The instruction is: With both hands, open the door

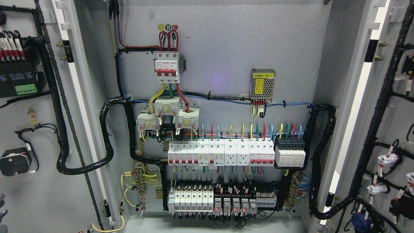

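Grey cabinet interior [223, 48], two open doors [38, 129] [388, 129], five lit red relay lights [234, 209].

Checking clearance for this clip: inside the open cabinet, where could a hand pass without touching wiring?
Bare back panel right of the red-topped main breaker and above the mesh power supply. Also the cabinet floor. Crowded: the breaker rows and relay row.

Electrical cabinet [223, 42] with left door [42, 200] and right door [393, 106] swung wide, red-and-white breaker [167, 64] near the back panel's top, rows of white breakers [220, 154] lower down, black cable bundles [106, 136] looping to both doors, grey fingertips [2, 207] at the picture's lower left edge.
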Motion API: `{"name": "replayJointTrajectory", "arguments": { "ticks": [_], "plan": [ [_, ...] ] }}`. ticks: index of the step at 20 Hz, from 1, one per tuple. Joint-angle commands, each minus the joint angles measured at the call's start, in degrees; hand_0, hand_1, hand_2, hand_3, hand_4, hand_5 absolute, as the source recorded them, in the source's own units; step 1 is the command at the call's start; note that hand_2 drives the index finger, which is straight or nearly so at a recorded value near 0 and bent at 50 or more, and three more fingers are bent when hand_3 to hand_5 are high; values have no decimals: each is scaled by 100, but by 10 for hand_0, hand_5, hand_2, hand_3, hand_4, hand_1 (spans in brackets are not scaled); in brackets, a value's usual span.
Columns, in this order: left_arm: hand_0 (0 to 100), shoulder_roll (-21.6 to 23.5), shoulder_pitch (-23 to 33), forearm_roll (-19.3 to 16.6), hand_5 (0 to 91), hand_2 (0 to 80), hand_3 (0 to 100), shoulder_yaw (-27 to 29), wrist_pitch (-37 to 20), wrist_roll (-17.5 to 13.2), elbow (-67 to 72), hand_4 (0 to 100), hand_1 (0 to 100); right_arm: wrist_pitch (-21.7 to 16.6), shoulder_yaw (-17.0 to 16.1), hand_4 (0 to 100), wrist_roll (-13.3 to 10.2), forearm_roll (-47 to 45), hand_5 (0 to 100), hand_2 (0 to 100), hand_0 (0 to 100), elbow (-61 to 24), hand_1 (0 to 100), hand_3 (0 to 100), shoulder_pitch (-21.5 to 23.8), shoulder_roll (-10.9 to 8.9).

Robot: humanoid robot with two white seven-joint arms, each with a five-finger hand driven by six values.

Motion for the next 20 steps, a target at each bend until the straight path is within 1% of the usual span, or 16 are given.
{"name": "replayJointTrajectory", "arguments": {
  "ticks": [1, 2, 4, 6, 8, 9, 12, 15, 16, 18, 19, 20],
  "plan": [
    [837, -1101, 636, -395, 0, 0, 0, -1297, -1620, 5, -1624, 0, 211, 37, 1863, 0, 52, 328, 0, 0, 0, 886, 0, 0, 366, -10],
    [837, -1241, 759, -624, 0, 0, 0, -1455, -1611, 5, -1572, 0, 211, 37, 1917, 0, 52, 512, 0, 0, 0, 1325, 0, 0, 349, -10],
    [837, -1671, 1023, -1089, 0, 0, 0, -1684, -1532, 5, -1222, 0, 211, 37, 2040, 0, 52, 987, 0, 0, 0, 2343, 0, 0, 314, -10],
    [837, -2023, 1173, -1608, 0, 0, 0, -1729, -1523, 5, -678, 0, 211, 28, 2093, 0, 52, 1199, 0, 0, 0, 3433, 0, 0, 261, -10],
    [837, -2226, 1278, -1969, 0, 0, 0, -1703, -1497, 5, 156, 0, 211, 28, 2076, 0, 52, 1244, 0, 0, 0, 4462, 0, 0, 130, -10],
    [837, -2227, 1279, -2058, 0, 0, 0, -1703, -1462, 14, 621, 0, 211, 28, 2023, 0, 52, 1244, 0, 0, 0, 5058, 0, 0, -36, -10],
    [837, -2236, 1261, -2269, 0, 0, 0, -1694, -1146, 40, 2036, 0, 211, 19, 2005, 0, 52, 1244, 0, 0, 0, 6913, 0, 0, -563, -1],
    [837, -2254, 1191, -2270, 0, 0, 0, -1659, -856, 58, 3277, 0, 211, 28, 2014, 0, 52, 1244, 0, 0, 0, 8846, 0, 0, -1012, -10],
    [837, -2254, 1165, -2270, 0, 0, 0, -1633, -785, 75, 3637, 0, 211, 28, 2023, 0, 44, 1244, 0, 0, 0, 9427, 0, 0, -1188, -71],
    [837, -2210, 990, -2235, 0, 0, 0, -1615, -723, 136, 4515, 0, 211, 54, 2075, 0, 35, 1287, 0, 0, 0, 10438, 0, 0, -1583, -369],
    [837, -2192, 919, -2226, 0, 0, 0, -1606, -706, 163, 4946, 0, 211, 54, 2076, 0, 35, 1314, 0, 0, 0, 10835, 0, 0, -1768, -457],
    [837, -2183, 849, -2217, 0, 0, 0, -1563, -671, 181, 5403, 0, 211, 54, 2084, 0, 26, 1358, 0, 0, 0, 11091, 0, 0, -1874, -493]
  ]
}}
